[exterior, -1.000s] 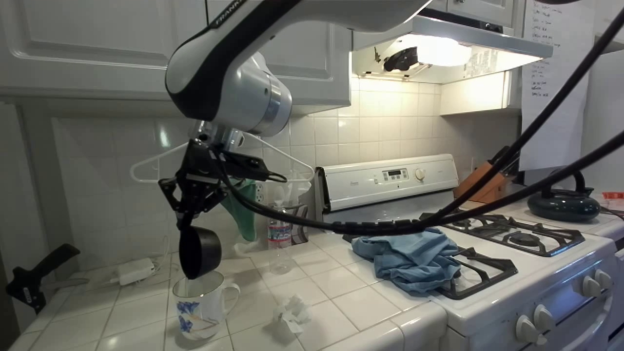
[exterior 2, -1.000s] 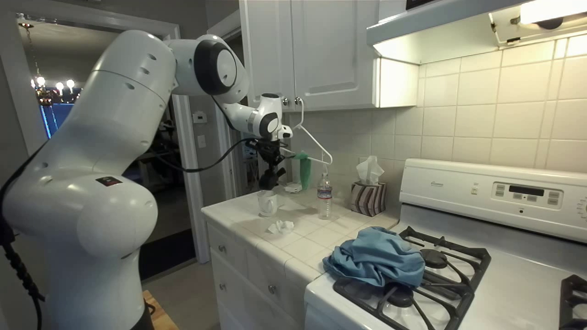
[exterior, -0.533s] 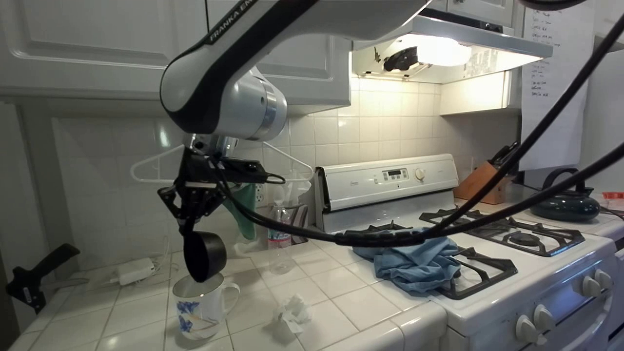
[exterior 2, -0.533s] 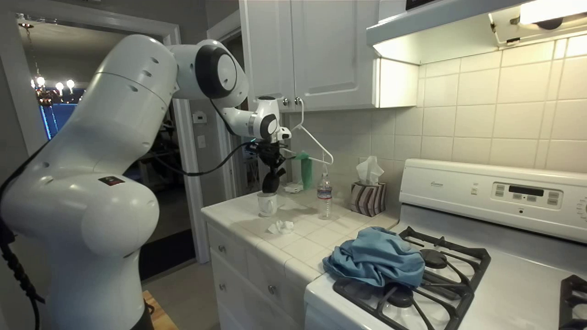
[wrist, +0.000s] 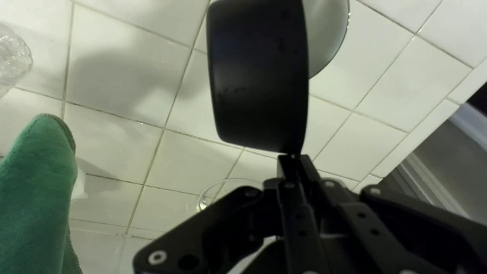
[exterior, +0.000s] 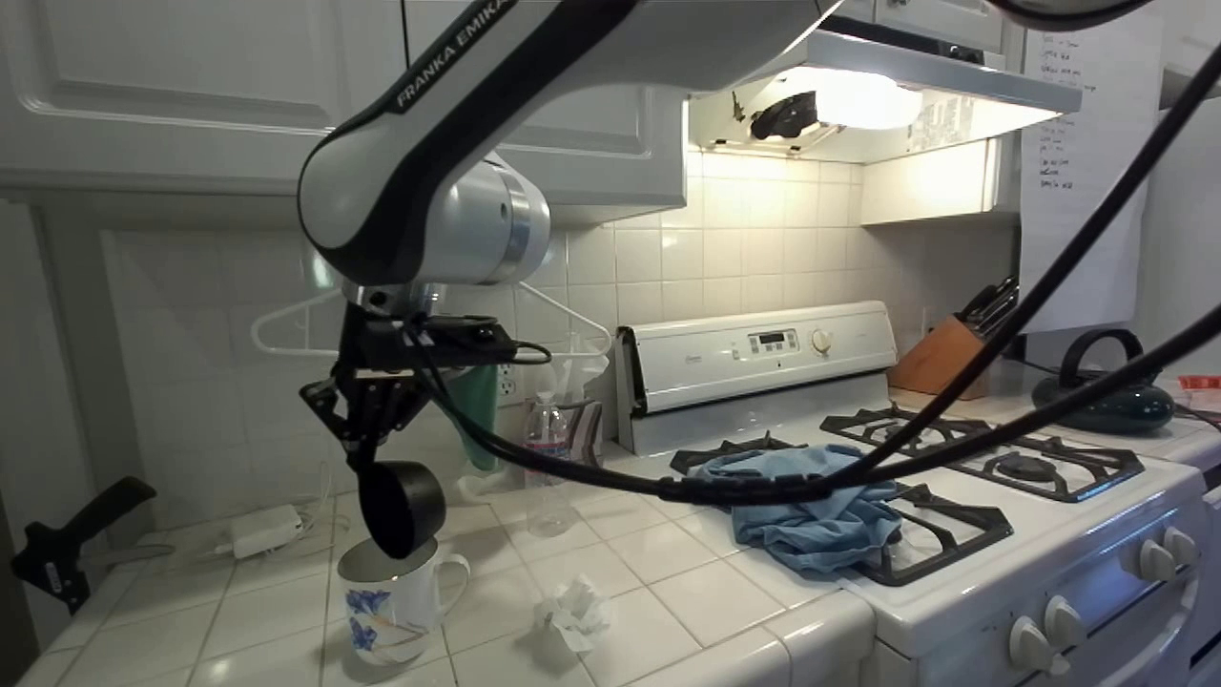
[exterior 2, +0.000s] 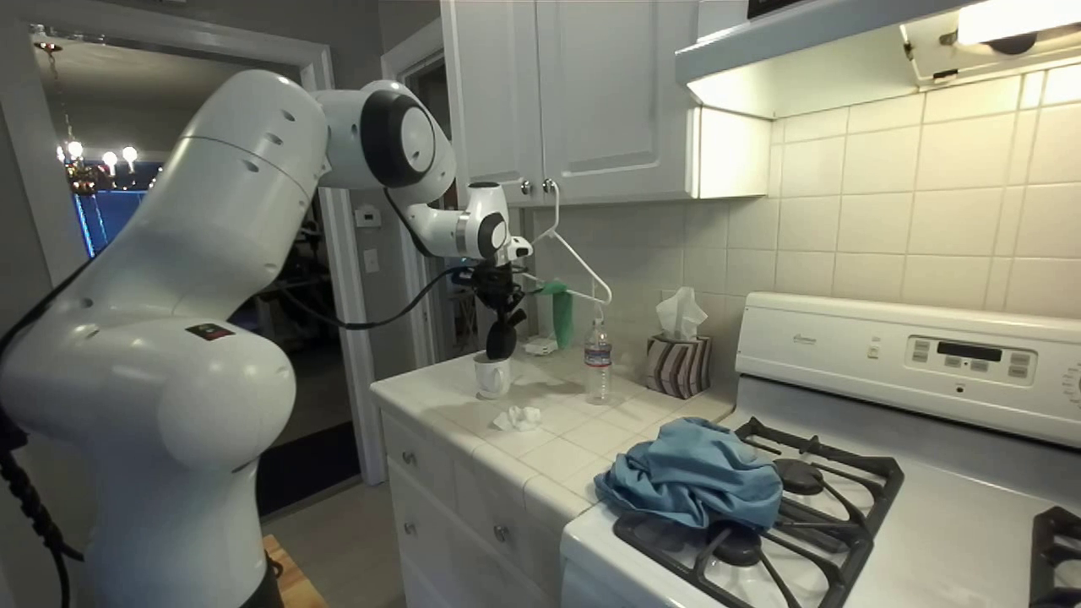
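Fingers [wrist: 310, 170] are clamped on the black cup [wrist: 258, 76], just below center of the wrist view; exact part gripped is hard to see. Cup hangs tipped on its side, left of center in an exterior view, over the mouth of a white mug [exterior: 389, 606] with blue flowers; its lower edge overlaps the mug opening, can't tell if touching. Mug stands upright on the white tiled tabletop [exterior: 658, 611], lower left of that frame, handle toward the right. Crumpled tissue [exterior: 577, 615] lies near it, to the right, bottom center. Clear bottle [exterior 2: 598, 371] and striped tissue box [exterior 2: 678, 365] stand a bit right of center in an exterior view, bottle left of box. Blue cloth [exterior 2: 692, 473] is bunched on the stove [exterior 2: 958, 515], lower right of that frame. Green cloth [wrist: 38, 198] shows at lower left of the wrist view
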You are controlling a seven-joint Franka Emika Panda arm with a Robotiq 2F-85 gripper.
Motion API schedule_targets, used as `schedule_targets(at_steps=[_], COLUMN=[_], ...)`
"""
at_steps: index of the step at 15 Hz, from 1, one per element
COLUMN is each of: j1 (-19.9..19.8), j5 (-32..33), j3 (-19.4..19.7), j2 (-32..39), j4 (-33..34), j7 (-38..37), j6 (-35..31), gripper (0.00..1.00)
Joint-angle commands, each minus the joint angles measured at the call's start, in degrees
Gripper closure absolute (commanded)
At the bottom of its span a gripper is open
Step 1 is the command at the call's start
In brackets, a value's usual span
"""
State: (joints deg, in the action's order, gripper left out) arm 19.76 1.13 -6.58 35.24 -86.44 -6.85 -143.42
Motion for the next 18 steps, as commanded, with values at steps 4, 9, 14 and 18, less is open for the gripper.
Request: schedule_targets(at_steps=[4, 9, 14, 18], j1=[3.4, 5.7, 7.8, 8.1], j5=[5.9, 9.8, 14.8, 15.4], j3=[1.9, 3.1, 5.0, 4.9], j2=[2.1, 2.4, 2.7, 2.5], j4=[3.0, 3.1, 3.1, 2.8], j7=[-2.3, -3.2, -4.7, -5.1], j6=[0.5, 0.1, -0.8, -1.2], gripper=[0.99, 0.99, 0.99, 0.99])
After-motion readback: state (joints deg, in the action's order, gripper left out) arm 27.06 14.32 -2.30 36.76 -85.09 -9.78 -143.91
